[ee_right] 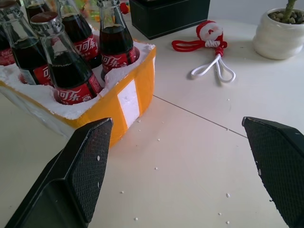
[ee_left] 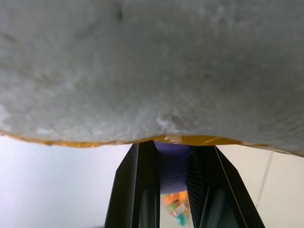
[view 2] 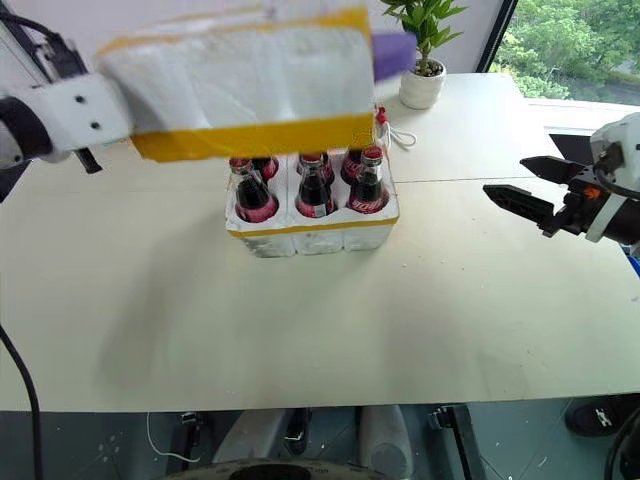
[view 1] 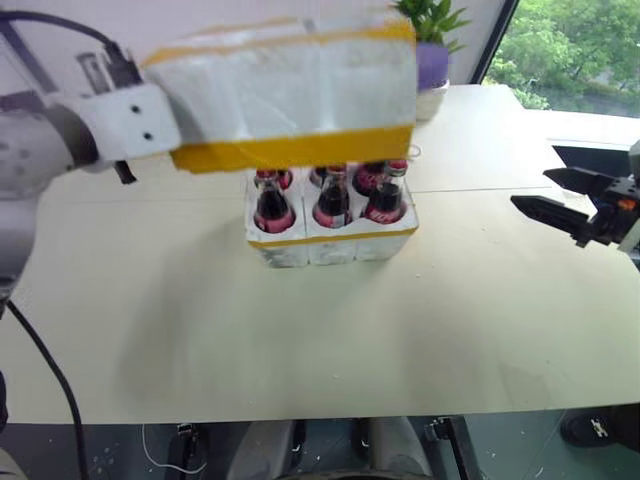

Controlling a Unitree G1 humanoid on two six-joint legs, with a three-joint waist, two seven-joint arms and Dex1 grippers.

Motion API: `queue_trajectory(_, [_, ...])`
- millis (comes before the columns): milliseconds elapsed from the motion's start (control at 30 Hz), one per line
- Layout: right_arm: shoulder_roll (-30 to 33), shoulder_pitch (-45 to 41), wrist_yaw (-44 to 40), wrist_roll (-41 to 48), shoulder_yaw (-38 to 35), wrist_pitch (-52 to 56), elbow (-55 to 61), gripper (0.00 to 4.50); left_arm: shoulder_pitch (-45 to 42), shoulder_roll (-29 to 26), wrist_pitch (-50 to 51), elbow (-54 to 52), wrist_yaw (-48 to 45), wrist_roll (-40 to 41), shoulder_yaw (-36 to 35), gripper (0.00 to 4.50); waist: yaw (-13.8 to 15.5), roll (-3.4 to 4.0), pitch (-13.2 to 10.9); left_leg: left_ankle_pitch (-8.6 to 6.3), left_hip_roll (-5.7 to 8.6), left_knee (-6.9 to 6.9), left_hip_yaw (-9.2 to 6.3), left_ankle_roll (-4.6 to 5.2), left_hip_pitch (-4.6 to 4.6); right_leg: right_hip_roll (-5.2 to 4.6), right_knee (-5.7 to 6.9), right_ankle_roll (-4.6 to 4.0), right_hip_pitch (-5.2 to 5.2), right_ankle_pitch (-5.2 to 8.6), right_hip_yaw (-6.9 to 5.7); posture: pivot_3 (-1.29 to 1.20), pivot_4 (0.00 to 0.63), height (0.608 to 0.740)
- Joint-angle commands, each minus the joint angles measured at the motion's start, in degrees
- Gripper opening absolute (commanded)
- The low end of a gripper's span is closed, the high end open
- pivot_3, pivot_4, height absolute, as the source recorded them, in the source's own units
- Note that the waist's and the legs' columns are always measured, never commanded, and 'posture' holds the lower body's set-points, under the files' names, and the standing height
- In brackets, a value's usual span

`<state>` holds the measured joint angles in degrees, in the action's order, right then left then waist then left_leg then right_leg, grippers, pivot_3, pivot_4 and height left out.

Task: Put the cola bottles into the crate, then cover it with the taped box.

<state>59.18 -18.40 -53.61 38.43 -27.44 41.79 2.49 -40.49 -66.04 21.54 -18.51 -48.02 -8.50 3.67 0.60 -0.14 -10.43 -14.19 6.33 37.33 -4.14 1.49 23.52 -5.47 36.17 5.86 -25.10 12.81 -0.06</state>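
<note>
My left gripper [ee_left: 172, 159] is shut on a purple handle of the taped box [view 1: 290, 90], a white foam box with yellow tape bands. It holds the box in the air, just above and slightly behind the crate [view 1: 330, 243]. The crate is a low white foam tray with a yellow band, standing mid-table. Several cola bottles [view 1: 332, 203] with red labels stand in its wells; the box hides the caps of the rear ones. My right gripper [view 2: 503, 177] hovers open and empty to the right of the crate, pointing toward it.
A potted plant [view 2: 422, 60] stands at the table's back edge. A red-and-white cord [ee_right: 211, 47] and a black box [ee_right: 168, 14] lie behind the crate. The pale table [view 1: 300, 350] has its front edge near me.
</note>
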Motion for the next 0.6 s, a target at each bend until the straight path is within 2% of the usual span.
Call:
queue_trajectory(33, [-0.7,-0.6,0.9,0.3,-1.5,-1.0,1.1,4.5,-2.9,0.7,2.5,-3.2,-1.6,-2.7,1.8,0.21,0.2,0.0,0.0,0.0,0.0,0.0,0.0,0.0,-0.01,0.0,0.0,0.0,0.01,0.0,0.0,0.0,0.15,0.732])
queue_trajectory(200, [-2.1,0.2,2.6,1.1,-2.8,-0.2,1.9,4.5,-4.5,3.9,3.8,-3.7,-2.8,-5.5,5.3,0.21,0.2,0.0,0.0,-0.02,0.02,0.09,-0.01,0.04,-0.07,-0.01,-0.04,0.01,0.17,0.0,-0.04,0.0,0.15,0.732])
queue_trajectory(333, [-2.8,1.6,3.4,1.5,-3.5,-0.1,3.4,4.5,-5.7,4.5,0.0,-0.9,-2.6,-9.4,7.7,0.21,0.1,-0.01,0.0,-0.01,0.0,0.07,-0.02,0.04,-0.09,0.01,-0.03,0.01,0.16,0.0,-0.03,0.0,0.15,0.732])
queue_trajectory(600, [-4.1,3.1,5.5,2.5,-5.3,0.3,5.0,4.5,-7.6,4.0,-5.4,1.5,-5.4,-13.1,8.2,0.21,0.1,-0.01,0.0,-0.02,0.0,0.06,-0.02,0.04,-0.11,0.02,-0.04,0.01,0.17,0.0,-0.03,0.0,0.15,0.732])
